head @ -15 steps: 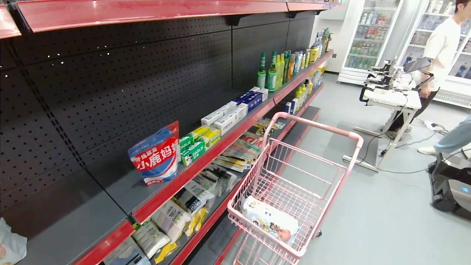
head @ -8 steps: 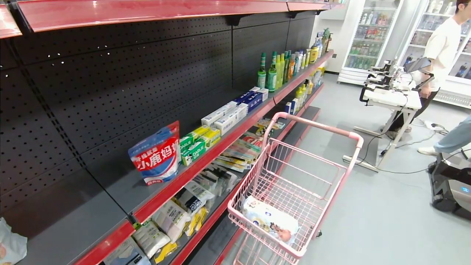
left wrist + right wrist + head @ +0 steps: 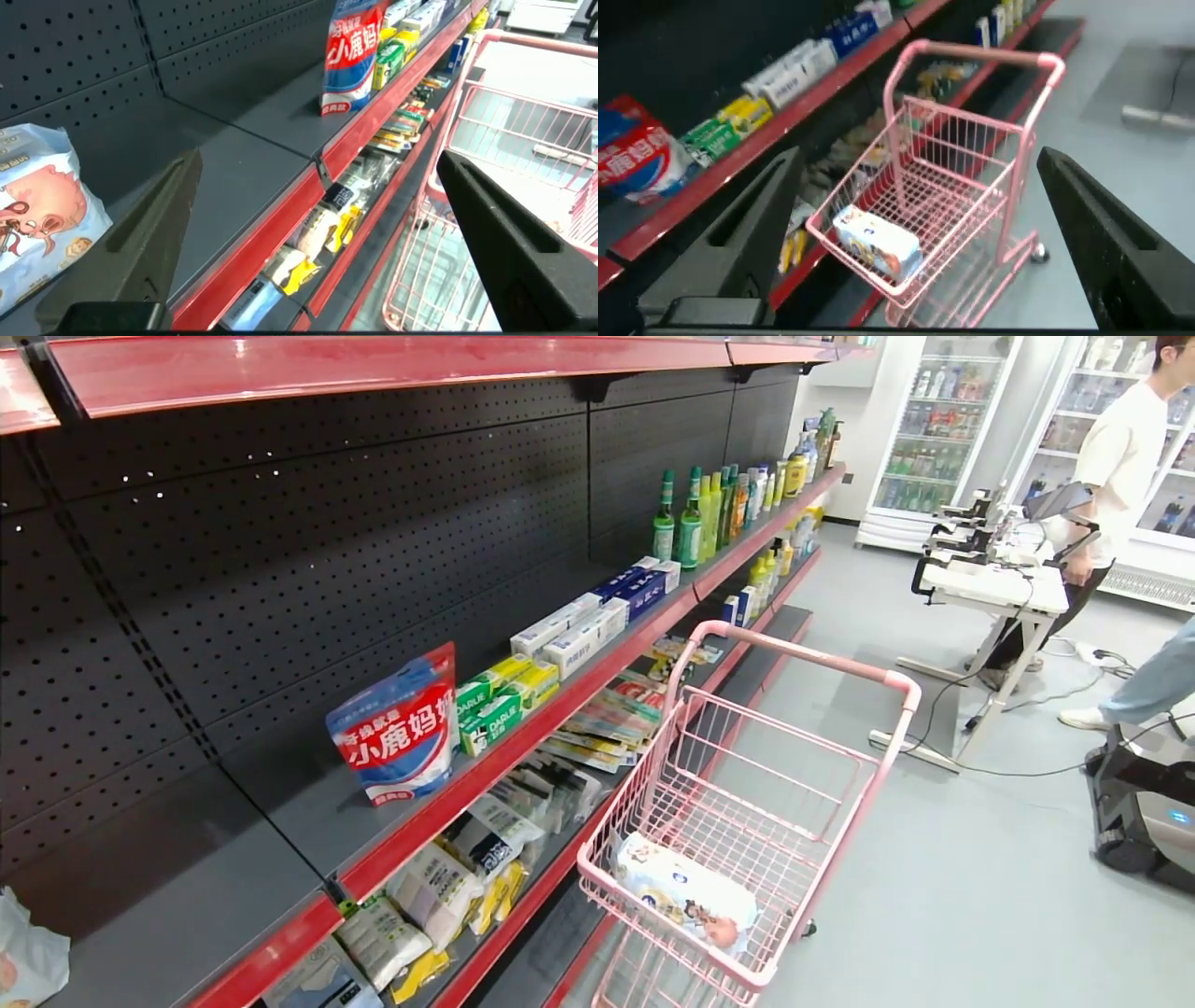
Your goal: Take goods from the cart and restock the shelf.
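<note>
L gripper [image 3: 320,163] hangs w/ both dark fingers spread wide, holding nothing, over the grey shelf board with red front edge [image 3: 243,159], above a bare stretch btwn the white bag with a pink cartoon print [image 3: 37,215] and the upright blue, red and white pouch [image 3: 353,56]. R gripper [image 3: 917,157] also has its fingers wide apart, nothing in them, up above the pink wire cart [image 3: 971,56] and looking down into it. In the cart basket lies the white soft pack with coloured print [image 3: 876,245], flat on the wire floor at the end opposite the handle. In head view the pack [image 3: 686,896] sits at the cart's near end, close to the near wall, long axis crosswise to the cart and approx parallel to that near rim; the shelf-side end sits a bit farther from the camera. Cart [image 3: 794,658] stands just beside the shelf, its length along the aisle, handle at the far end. On the shelf board [image 3: 523,737] the pouch [image 3: 397,728] stands upright, front facing the aisle; beside it green boxes [image 3: 495,705], then white and blue boxes [image 3: 583,635], long sides along the shelf edge, then green bottles [image 3: 691,518] upright farther off. The white bag [image 3: 28,957] is at the near left end. Lower shelf holds flat packs [image 3: 429,887].
</note>
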Motion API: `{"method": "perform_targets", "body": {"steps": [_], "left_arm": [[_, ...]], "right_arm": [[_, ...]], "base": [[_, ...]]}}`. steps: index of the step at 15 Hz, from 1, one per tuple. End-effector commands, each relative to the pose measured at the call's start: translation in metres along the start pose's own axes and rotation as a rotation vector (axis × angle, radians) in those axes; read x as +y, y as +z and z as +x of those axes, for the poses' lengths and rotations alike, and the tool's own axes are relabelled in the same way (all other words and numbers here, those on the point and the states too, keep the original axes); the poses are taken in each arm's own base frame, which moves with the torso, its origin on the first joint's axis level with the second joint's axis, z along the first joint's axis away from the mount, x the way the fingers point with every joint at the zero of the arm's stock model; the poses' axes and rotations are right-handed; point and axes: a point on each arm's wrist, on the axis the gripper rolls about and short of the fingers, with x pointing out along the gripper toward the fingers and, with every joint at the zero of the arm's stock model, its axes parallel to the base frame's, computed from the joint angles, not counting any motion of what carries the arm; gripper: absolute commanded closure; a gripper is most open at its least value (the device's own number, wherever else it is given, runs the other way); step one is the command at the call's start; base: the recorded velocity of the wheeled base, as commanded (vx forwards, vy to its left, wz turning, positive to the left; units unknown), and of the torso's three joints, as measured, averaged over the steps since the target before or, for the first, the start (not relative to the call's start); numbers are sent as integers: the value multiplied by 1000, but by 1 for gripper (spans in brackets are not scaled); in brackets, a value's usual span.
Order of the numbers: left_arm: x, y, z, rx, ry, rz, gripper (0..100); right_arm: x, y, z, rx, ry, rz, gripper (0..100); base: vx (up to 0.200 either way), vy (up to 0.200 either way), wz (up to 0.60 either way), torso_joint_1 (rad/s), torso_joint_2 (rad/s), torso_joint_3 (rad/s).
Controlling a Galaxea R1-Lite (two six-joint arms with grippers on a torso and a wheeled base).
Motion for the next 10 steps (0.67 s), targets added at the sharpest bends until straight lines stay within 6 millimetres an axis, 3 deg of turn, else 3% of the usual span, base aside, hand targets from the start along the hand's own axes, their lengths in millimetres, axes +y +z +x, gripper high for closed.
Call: {"method": "perform_targets", "body": {"steps": [1, 3, 7, 10], "left_arm": [[0, 0, 0, 1, 2, 0, 0], [0, 0, 0, 1, 0, 0, 0], [0, 0, 0, 1, 0, 0, 0], [0, 0, 0, 1, 0, 0, 0]], "right_arm": [[-19, -32, 222, 526, -131, 8, 0], [-27, -76, 244, 754, -13, -137, 0], [-19, -112, 275, 1010, 156, -331, 0], [-10, -122, 287, 1130, 251, -372, 0]], "base": [[0, 0, 0, 0, 0, 0], [0, 0, 0, 0, 0, 0], [0, 0, 0, 0, 0, 0], [0, 0, 0, 0, 0, 0]]}}
